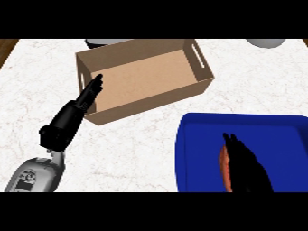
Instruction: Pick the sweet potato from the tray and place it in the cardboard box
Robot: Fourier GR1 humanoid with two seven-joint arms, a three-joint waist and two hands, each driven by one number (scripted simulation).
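Blue tray (196,153), orange sweet potato (224,167)

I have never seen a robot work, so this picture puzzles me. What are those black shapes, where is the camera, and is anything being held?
The camera sits in the robot's head and looks steeply down at a marble counter. The black shapes are its two hands on grey forearms. The left hand rests with straight fingers against the side of an open cardboard box. The right hand lies inside the blue tray, on top of the orange sweet potato. It hides most of the potato, so I cannot tell whether the fingers have closed on it. Grey objects peek in at the far edge.
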